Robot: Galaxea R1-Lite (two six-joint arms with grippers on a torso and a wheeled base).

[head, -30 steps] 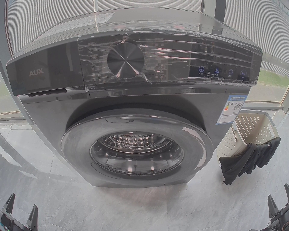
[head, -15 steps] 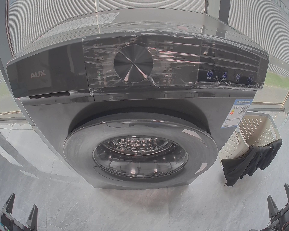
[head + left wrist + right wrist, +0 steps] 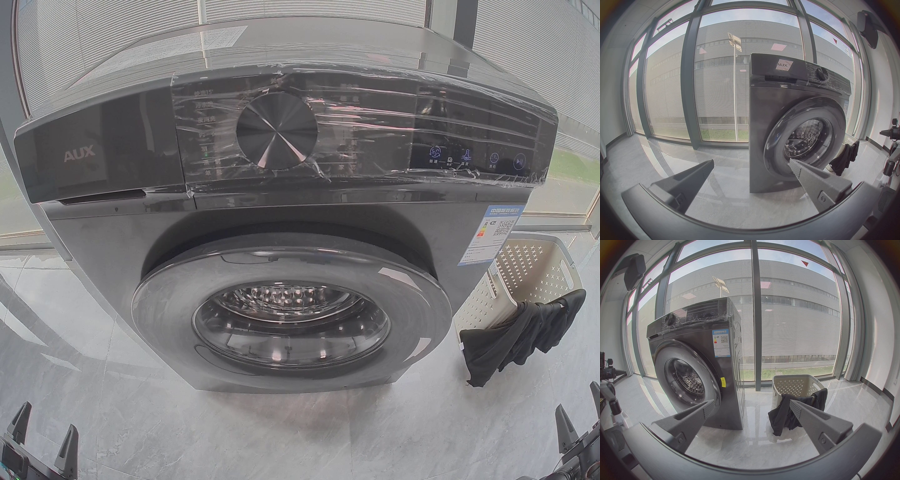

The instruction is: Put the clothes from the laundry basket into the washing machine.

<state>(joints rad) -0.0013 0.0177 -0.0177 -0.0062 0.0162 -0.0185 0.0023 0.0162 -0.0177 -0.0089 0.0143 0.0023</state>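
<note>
Fingers (image 3: 820,186) of the left gripper (image 3: 751,162) stand wide apart with nothing between them, low over the grey floor (image 3: 250,431) on the left, well short of the washing machine (image 3: 281,212). The right gripper (image 3: 751,402) is likewise spread and empty, low on the right. Beyond them the machine's round door (image 3: 412,300) is closed, the drum visible through its glass. Just beside the machine's right side sits the white laundry basket (image 3: 537,259), with black clothes (image 3: 506,340) draped over its front rim and hanging down toward the floor.
</note>
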